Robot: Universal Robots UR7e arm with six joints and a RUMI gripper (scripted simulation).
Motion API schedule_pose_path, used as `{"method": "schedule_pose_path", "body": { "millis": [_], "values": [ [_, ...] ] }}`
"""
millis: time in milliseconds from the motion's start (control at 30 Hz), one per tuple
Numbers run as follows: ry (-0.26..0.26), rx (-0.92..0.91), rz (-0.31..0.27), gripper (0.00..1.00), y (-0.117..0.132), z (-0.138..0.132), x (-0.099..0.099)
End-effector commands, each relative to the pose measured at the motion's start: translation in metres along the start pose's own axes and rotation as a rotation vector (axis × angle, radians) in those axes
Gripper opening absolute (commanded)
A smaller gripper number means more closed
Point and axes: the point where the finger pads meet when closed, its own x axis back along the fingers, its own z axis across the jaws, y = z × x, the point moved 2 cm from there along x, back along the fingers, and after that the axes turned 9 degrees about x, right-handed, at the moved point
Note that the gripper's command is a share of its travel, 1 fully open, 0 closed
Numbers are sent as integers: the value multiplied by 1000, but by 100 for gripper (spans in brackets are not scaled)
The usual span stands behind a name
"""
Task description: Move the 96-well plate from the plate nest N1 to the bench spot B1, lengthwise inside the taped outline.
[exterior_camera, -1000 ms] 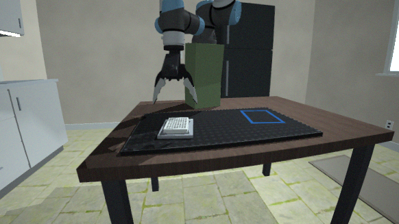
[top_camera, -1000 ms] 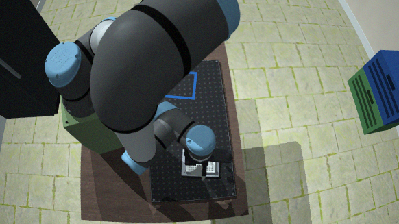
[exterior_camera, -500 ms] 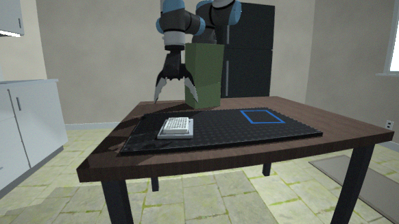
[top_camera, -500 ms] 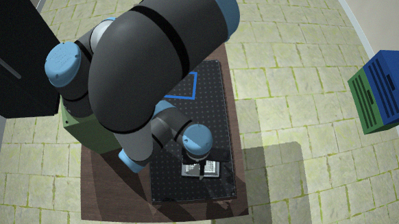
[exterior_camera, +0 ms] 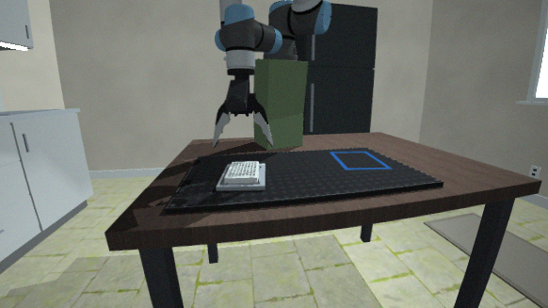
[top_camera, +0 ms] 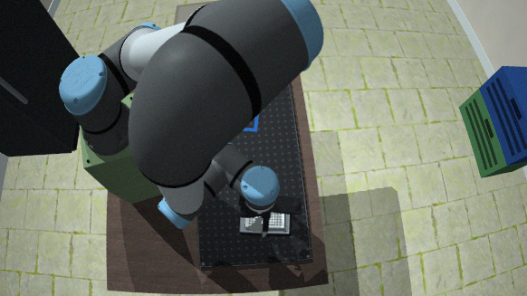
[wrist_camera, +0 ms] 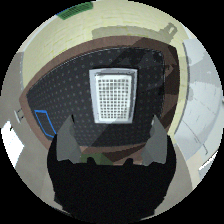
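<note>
The white 96-well plate (top_camera: 279, 221) (exterior_camera: 242, 172) (wrist_camera: 115, 96) sits in the grey plate nest N1 (exterior_camera: 260, 184) (wrist_camera: 92, 75) near one end of the black perforated mat (exterior_camera: 306, 177) (top_camera: 281, 148) (wrist_camera: 65, 95). My gripper (exterior_camera: 241, 136) (wrist_camera: 112, 115) is open and empty, hanging well above the plate and slightly behind it. In the top view the wrist covers part of the plate. The blue taped outline B1 (exterior_camera: 360, 168) (top_camera: 253, 126) (wrist_camera: 39, 122) lies at the other end of the mat, with nothing inside it.
The mat lies on a brown wooden table (exterior_camera: 330, 210) (top_camera: 136, 247). The green robot pedestal (exterior_camera: 280, 102) (top_camera: 113, 170) stands at the table's back edge. A black cabinet (exterior_camera: 344, 69) stands behind it. White cupboards (exterior_camera: 38, 168) are at the left.
</note>
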Motion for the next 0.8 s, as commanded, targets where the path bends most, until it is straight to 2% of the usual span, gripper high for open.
{"method": "schedule_pose_path", "body": {
  "millis": [0, 767],
  "values": [
    [5, 1, 6, 100, -4, 3, -8],
    [5, 1, 6, 100, -4, 2, -43]
  ]
}}
